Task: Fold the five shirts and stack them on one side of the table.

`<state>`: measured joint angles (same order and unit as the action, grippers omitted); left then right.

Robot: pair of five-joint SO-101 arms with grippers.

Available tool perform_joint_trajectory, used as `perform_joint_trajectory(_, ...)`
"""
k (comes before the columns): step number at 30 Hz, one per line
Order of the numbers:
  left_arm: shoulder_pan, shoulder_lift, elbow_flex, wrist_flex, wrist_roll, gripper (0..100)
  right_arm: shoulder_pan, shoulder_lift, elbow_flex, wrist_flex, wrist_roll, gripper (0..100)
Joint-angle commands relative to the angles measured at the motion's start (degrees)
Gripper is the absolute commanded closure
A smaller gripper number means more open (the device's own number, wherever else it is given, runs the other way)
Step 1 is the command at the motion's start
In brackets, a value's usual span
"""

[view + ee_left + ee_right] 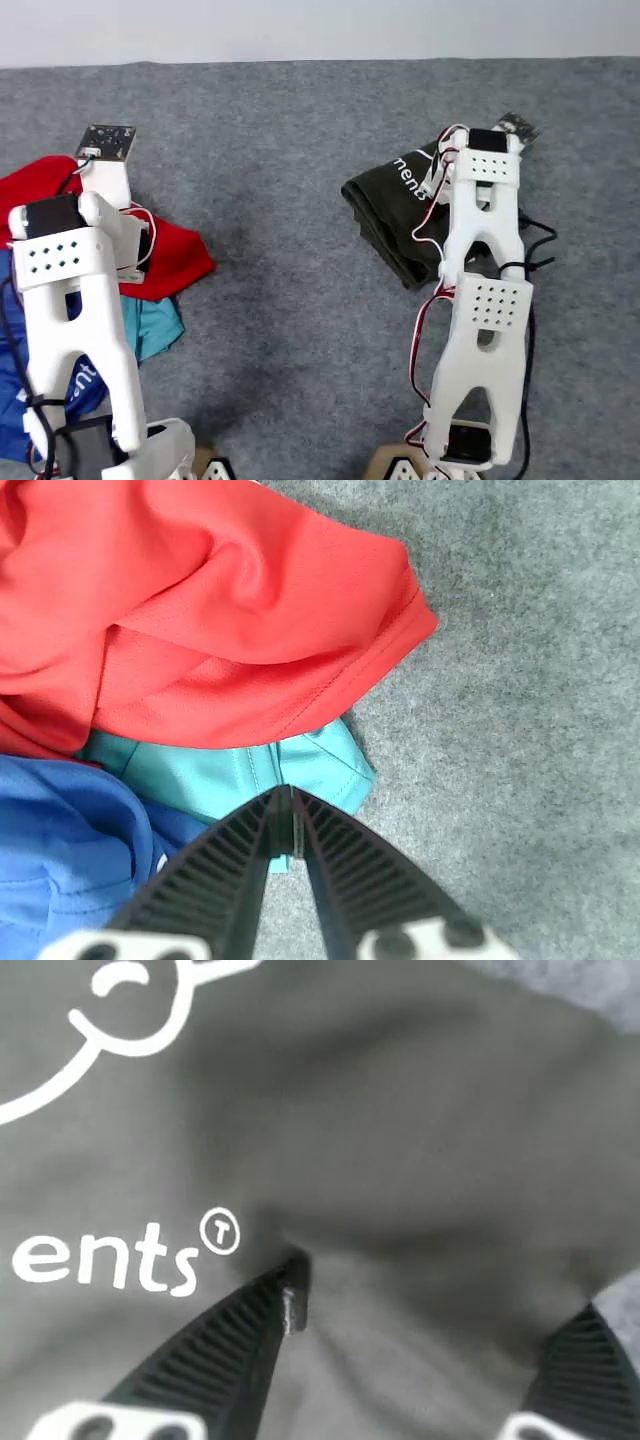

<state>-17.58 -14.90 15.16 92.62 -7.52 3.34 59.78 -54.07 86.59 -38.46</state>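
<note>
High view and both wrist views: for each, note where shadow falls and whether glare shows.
High view: faint shadow at the folded edge of the dark shirt. Left wrist view: soft shading in folds of the red shirt, dark shadow under the hem of the teal shirt. Right wrist view: shaded crease in the dark shirt ahead of the open right pincer. Glare: none in any view.

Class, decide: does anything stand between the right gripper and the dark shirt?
Nothing visible does. The right gripper, open, is directly over the dark shirt, one fingertip at a crease in its fabric.
</note>
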Motion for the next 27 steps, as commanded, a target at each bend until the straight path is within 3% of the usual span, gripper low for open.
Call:
perform_joint_trajectory(1,0.35,-2.29,-0.31,0.97,0.44,100,-1.10,1.27,-0.35,-0.92,-0.53,64.9)
perform_joint_trajectory(9,0.35,-2.29,-0.31,0.97,0.44,100,-0.66,1.19,-0.35,-0.66,0.44,98.5)
perform_joint_trajectory(18,0.35,-2.29,-0.40,2.11,0.44,100,3.38,-1.80,-9.23,10.07,3.78,98.8)
perform_joint_trajectory(27,0.26,-2.29,-0.57,2.20,0.44,100,14.55,-3.82,-18.81,15.96,30.86,98.8)
